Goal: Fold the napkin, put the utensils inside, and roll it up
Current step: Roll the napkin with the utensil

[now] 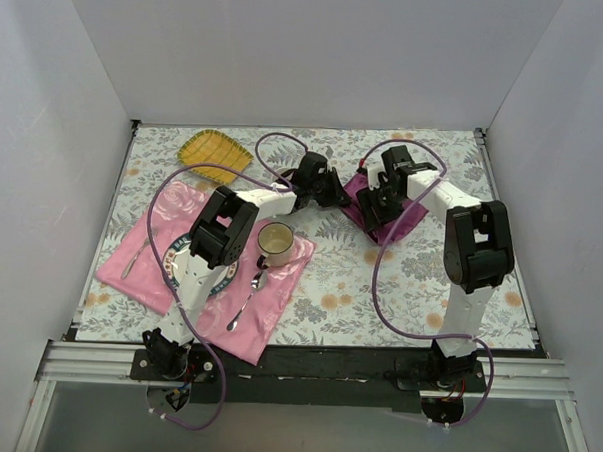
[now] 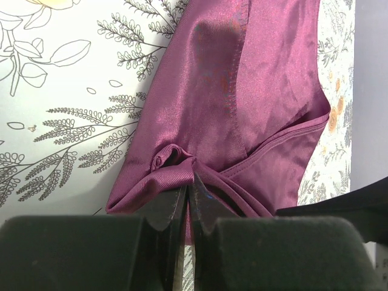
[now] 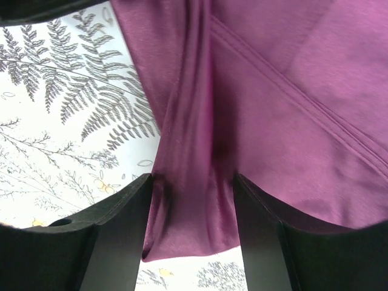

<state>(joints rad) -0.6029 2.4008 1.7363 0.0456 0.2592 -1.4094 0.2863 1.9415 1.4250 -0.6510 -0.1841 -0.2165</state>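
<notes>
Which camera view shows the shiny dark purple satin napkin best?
The left wrist view: the shiny dark purple satin napkin shows its folds, hem and outline. The right wrist view crops it between the right fingers; the top external view shows it small, partly hidden by the arms.

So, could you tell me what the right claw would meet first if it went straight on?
The napkin: a raised fold lies between the fingers of the open right claw, so it would probably press straight into that cloth.

The left gripper [image 2: 189, 189] has its jaws pressed together on a bunched fold of the purple satin napkin [image 2: 254, 91]. The napkin extends ahead over the floral tablecloth [image 2: 66, 109].
</notes>
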